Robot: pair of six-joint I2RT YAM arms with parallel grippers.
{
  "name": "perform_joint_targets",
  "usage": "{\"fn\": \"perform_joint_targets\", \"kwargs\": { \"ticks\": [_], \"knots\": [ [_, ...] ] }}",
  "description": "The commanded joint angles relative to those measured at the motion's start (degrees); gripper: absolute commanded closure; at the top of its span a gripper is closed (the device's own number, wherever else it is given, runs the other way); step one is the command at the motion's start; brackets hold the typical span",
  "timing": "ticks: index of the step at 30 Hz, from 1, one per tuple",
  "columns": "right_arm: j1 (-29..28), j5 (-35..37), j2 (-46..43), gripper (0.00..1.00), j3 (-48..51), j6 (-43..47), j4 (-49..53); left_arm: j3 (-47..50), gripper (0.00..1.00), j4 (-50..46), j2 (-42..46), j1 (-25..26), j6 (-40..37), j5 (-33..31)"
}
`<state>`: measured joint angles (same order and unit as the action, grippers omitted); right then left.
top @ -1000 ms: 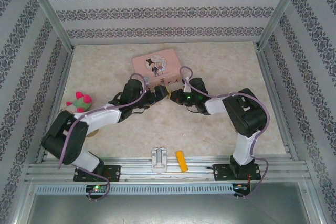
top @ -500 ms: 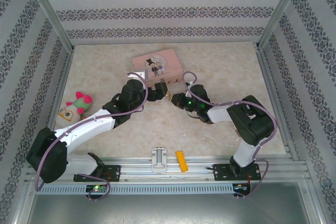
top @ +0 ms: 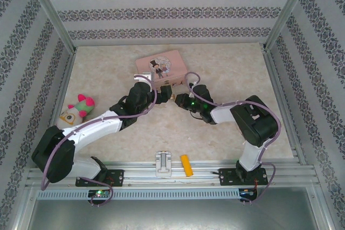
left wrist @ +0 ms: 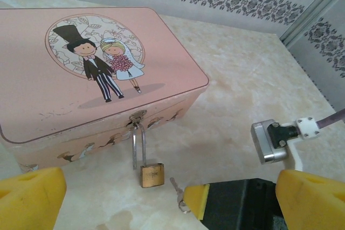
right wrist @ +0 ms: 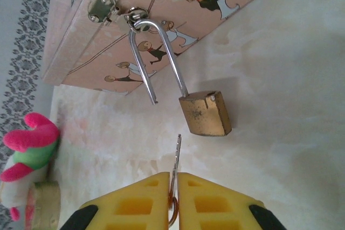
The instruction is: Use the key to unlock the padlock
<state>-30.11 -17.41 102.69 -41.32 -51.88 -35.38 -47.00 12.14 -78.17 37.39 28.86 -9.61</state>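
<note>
In the right claw (right wrist: 173,181), key (right wrist: 177,154) half-hidden.

text: none legible | labels: none | numbers: none

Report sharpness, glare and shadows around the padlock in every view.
Right wrist: the small brass padlock is sharp, its silvery shackle glints, a soft shadow lies beside it on the marbled table; left wrist: even light, padlock crisp, no glare on the pink tin lid; top external: flat, diffuse light, padlock too small to resolve.
</note>
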Motion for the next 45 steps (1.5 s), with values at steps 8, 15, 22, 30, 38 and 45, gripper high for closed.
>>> {"fn": "perform_joint_targets", "kwargs": {
  "ticks": [8, 15, 22, 30, 38, 45],
  "knots": [
    [0.96, 4.91, 2.55, 0.92, -6.55, 6.48, 16.19, -5.46, 0.01, -4.32, -3.82, -4.15, -2.55, -1.58],
    [0.88, 7.44, 1.64, 0.68, -6.91, 8.18, 21.36, -5.63, 0.01, -4.14, -4.36, -7.67, -0.19, 1.48],
    [-1.53, 12.63, -1.48, 0.65, -10.82, 13.66, 28.42, -5.68, 0.01, -3.19, -5.95, -11.31, 0.75, 3.65],
    [-3.63, 16.62, 1.96, 0.58, -18.94, 18.66, 34.06, -11.19, 0.01, -5.37, -13.87, -15.93, 1.44, 6.98],
    [-4.17, 14.25, 7.96, 0.5, -24.72, 21.6, 34.0, -15.76, 0.01, -4.58, -21.25, -18.23, 1.29, 9.0],
    [-4.32, 14.06, 11.63, 0.51, -27.49, 22.74, 35.11, -20.81, 0.01, -6.82, -26.62, -18.23, -1.96, 8.72]
  ]
}}
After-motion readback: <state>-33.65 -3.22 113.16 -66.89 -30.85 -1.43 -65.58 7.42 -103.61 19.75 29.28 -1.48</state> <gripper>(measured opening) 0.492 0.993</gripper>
